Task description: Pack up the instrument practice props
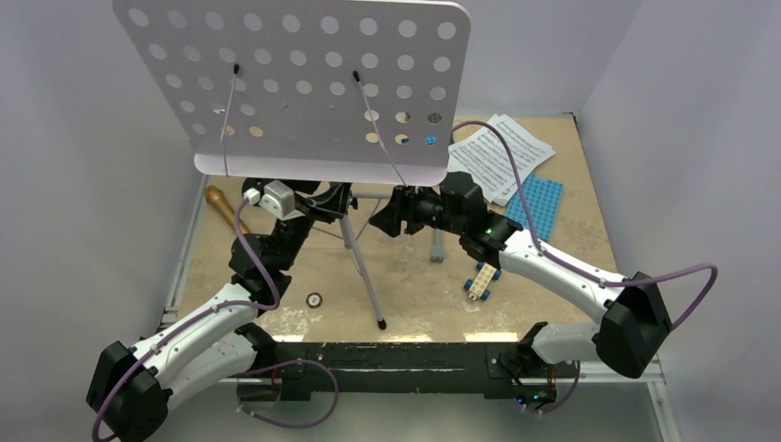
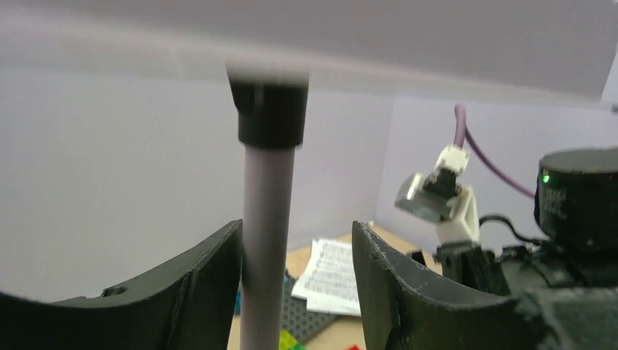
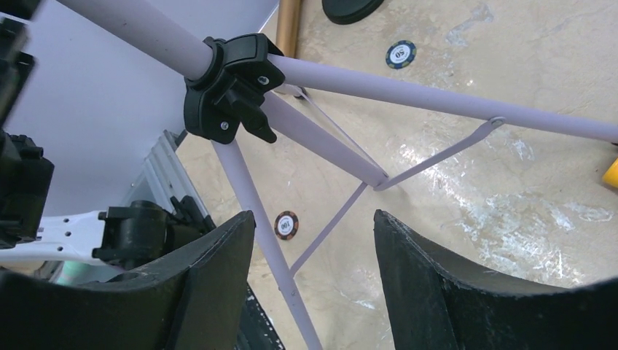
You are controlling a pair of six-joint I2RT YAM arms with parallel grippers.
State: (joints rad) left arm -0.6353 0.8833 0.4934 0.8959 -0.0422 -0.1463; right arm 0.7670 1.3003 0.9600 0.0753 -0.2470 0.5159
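The lilac perforated music stand (image 1: 304, 83) stands on its tripod mid-table. My left gripper (image 1: 333, 199) is open around its pole (image 2: 264, 240). The pole rests against the left finger and a gap shows to the right finger. My right gripper (image 1: 394, 217) is open and empty beside the black tripod hub (image 3: 229, 87), above the spread legs (image 3: 270, 240). White sheet-music pages (image 1: 502, 155) lie at the back right and also show in the left wrist view (image 2: 331, 277). The gold-brown microphone (image 1: 221, 204) lies at the left. The black mic stand base (image 3: 350, 7) shows only in the right wrist view.
A blue baseplate (image 1: 537, 204) lies under the pages. A small brick car (image 1: 481, 279) sits by the right arm, with a grey hammer handle (image 1: 436, 247) near it. A poker chip (image 1: 314, 298) lies near the front tripod leg, and another (image 3: 401, 53) farther off. White walls close in the table.
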